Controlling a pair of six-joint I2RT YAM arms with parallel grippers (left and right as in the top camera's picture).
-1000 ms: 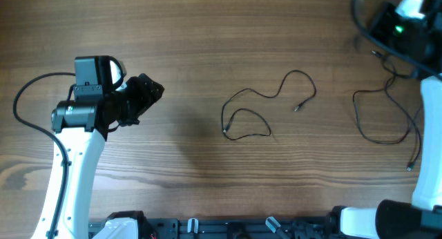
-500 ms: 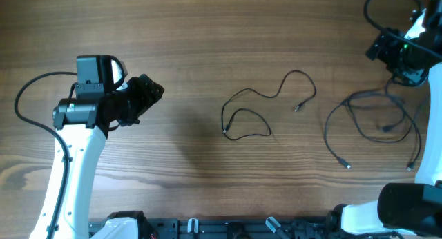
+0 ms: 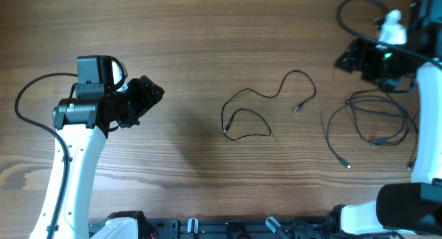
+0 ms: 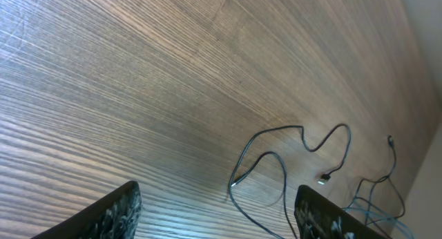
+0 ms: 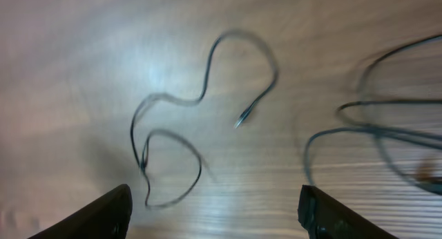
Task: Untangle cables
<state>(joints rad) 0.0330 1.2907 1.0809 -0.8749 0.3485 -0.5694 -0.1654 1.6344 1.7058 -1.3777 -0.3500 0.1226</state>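
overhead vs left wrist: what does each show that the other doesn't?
Overhead only: both arms, the right gripper, and the whole right cable tangle. Left wrist only: a close look at the left gripper, jaws apart, nothing between. Both: the middle cable on the table; left wrist catches just the tangle's edge.

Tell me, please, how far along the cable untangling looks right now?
Done: one cable lies alone at centre. In hand: nothing; the left fingers and right fingers are open and empty. Remaining: the looped cables at the right edge appear to cross and need separating.
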